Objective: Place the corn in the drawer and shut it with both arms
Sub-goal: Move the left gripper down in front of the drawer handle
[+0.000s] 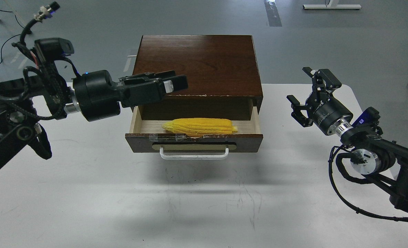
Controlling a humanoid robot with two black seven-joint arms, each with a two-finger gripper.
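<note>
The yellow corn [199,126] lies crosswise inside the open upper drawer [194,142] of the dark brown cabinet [196,63]. The drawer has a taped front edge and a white bar handle [194,156]. My left gripper [171,83] reaches in from the left and points right, above the drawer's back left corner and in front of the cabinet's front edge. Its dark fingers overlap, so I cannot tell whether they are open or shut. My right gripper [305,89] is open and empty, hovering to the right of the drawer, apart from it.
The cabinet stands at the back middle of a white table [197,206]. Grey floor lies beyond, with cables at the far left [4,41]. My right arm's cable loop [341,186] hangs over the table's right side.
</note>
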